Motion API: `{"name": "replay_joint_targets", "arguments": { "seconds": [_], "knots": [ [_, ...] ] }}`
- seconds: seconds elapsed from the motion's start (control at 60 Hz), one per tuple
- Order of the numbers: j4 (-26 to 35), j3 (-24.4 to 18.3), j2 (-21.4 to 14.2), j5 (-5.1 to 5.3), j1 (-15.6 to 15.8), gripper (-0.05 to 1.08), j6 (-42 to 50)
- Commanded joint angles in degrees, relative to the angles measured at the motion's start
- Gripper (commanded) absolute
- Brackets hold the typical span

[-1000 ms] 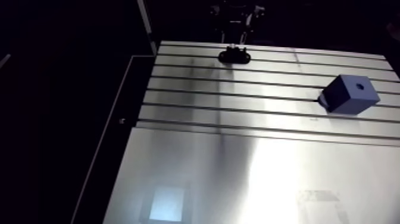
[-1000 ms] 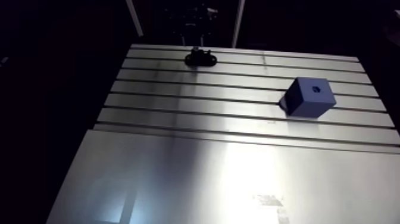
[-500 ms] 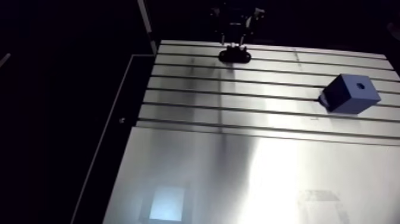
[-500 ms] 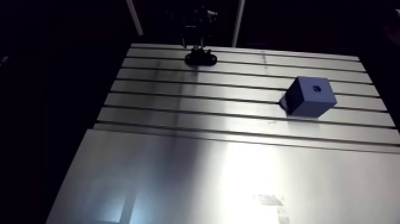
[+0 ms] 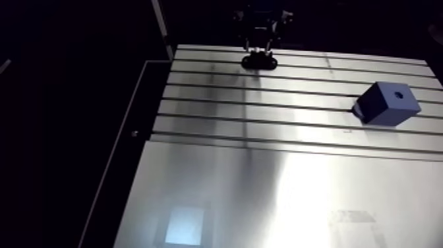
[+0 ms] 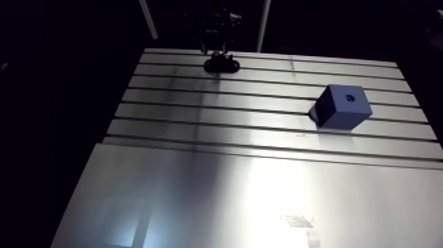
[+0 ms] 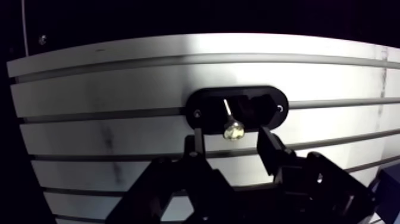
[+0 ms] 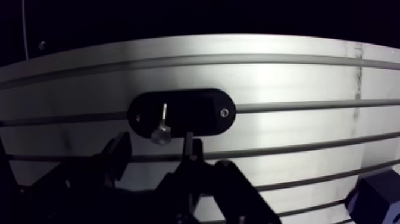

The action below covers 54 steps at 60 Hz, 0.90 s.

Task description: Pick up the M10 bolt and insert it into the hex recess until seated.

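Hovering over the black holder (image 7: 262,107), the pincer (image 7: 230,142) is held wide open, with nothing gripped. The M10 bolt (image 7: 233,129) is kept in the holder's slot, its head presented in the gap between the fingers (image 7: 195,146), so that closure would capture it. The blue block (image 5: 389,109) bearing the hex recess (image 5: 398,94) is set well apart on the table (image 5: 264,191).

Robotics lab or workshop test bench, dimly lit. Signs: brushed aluminium table with parallel slots (image 5: 264,191). Black oval fixture plate (image 8: 190,113) lies flat on table, with small screw (image 8: 224,112) at one end. Dark blue cube-shaped block (image 6: 343,109), hole in top face, stands on slotted surface.
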Motion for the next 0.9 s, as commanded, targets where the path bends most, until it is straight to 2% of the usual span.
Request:
{"name": "replay_joint_targets", "arguments": {
  "seconds": [0.017,0.267,0.9],
  "knots": [
    [0.0,0.0,0.1,-0.12,-0.1,0.44,-0.2],
    [0.0,0.1,0.1,0.31,-0.1,0.48,-0.3],
    [-0.2,0.2,0.1,0.23,-0.1,0.54,-0.3]
  ]
}}
